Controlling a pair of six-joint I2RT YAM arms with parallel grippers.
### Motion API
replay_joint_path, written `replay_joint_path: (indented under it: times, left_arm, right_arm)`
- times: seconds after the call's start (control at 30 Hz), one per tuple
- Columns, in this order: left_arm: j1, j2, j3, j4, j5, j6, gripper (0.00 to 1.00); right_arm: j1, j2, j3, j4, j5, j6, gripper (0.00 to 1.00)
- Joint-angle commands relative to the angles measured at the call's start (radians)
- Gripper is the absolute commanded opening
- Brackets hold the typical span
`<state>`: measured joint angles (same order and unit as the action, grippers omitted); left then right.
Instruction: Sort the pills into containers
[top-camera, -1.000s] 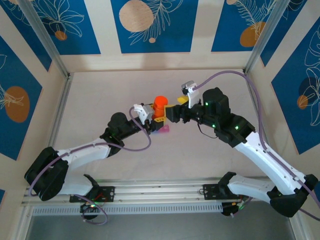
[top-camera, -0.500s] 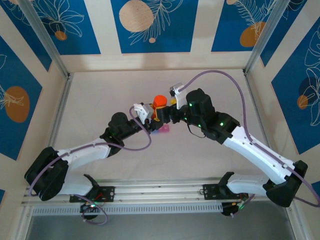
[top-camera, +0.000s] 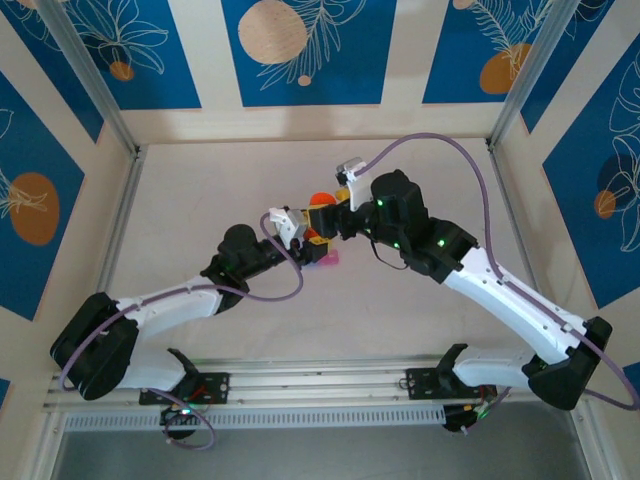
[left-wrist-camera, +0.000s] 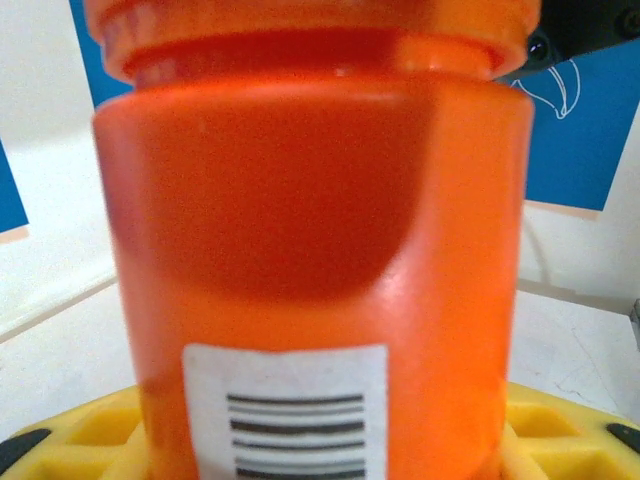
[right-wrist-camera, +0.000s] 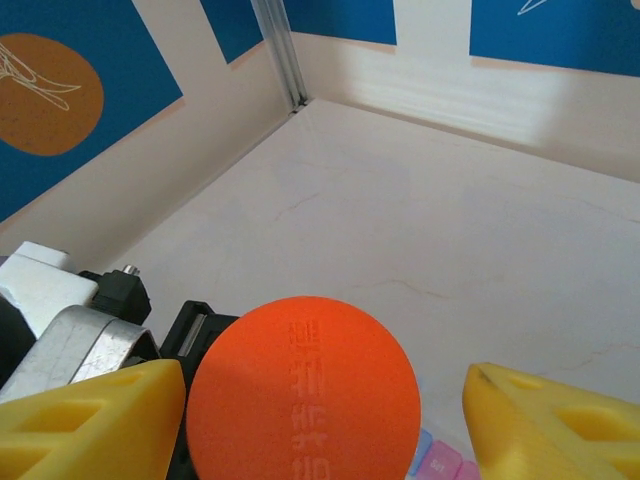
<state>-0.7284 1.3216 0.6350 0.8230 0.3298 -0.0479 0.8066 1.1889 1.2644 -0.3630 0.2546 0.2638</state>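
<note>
Mid-frame, the left gripper (top-camera: 312, 233) pinches the orange bottle (left-wrist-camera: 320, 250) tight. The right gripper (right-wrist-camera: 322, 380) hangs spread on either side of its cap (right-wrist-camera: 300, 400).

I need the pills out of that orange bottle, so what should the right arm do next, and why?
Probably close the right jaws on the orange cap: they stand open either side of it, while the left jaws grip the bottle upright.

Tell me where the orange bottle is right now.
In the top view, the orange bottle is mid-table, gripped by the left end effector, with the right end effector straddling its cap.
</note>
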Motion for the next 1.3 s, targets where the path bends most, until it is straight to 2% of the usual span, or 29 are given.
replay_joint_path:
  times: [0.0, 0.13, 0.3, 0.37, 0.47, 0.63, 0.8, 0.97, 1.07, 1.27]
  left_arm:
    - [0.008, -0.001, 0.029, 0.038, 0.029, -0.016, 0.0]
    - [0.008, -0.001, 0.031, 0.037, 0.034, -0.017, 0.0]
    - [0.008, -0.008, 0.029, 0.039, 0.036, -0.018, 0.0]
    - [0.008, -0.013, 0.031, 0.035, 0.038, -0.017, 0.0]
    - [0.009, -0.026, 0.035, 0.023, 0.055, -0.022, 0.0]
    - [0.009, -0.048, 0.04, 0.005, 0.111, -0.008, 0.0]
    - [0.009, -0.055, 0.042, 0.01, 0.226, 0.002, 0.0]
    - [0.01, -0.042, 0.03, 0.109, 0.396, -0.032, 0.0]
    - [0.009, -0.026, 0.028, 0.159, 0.486, -0.063, 0.0]
    - [0.009, -0.022, 0.022, 0.164, 0.559, -0.069, 0.0]
  right_arm:
    - [-0.009, 0.008, 0.019, 0.001, -0.027, -0.01, 0.73]
    - [-0.009, 0.011, 0.012, 0.002, -0.033, -0.01, 0.71]
    - [-0.015, 0.0, -0.003, 0.005, -0.049, -0.024, 0.5]
    - [-0.025, -0.008, -0.012, 0.006, -0.078, -0.032, 0.45]
    - [-0.042, -0.026, -0.038, 0.014, -0.15, -0.061, 0.41]
    - [-0.091, -0.067, -0.094, 0.02, -0.36, -0.189, 0.38]
    - [-0.193, -0.053, -0.059, -0.139, -0.705, -0.443, 0.36]
    - [-0.258, 0.001, 0.046, -0.414, -0.977, -0.837, 0.36]
    - [-0.276, 0.035, 0.12, -0.558, -1.072, -1.061, 0.31]
    - [-0.288, 0.082, 0.216, -0.659, -1.087, -1.23, 0.3]
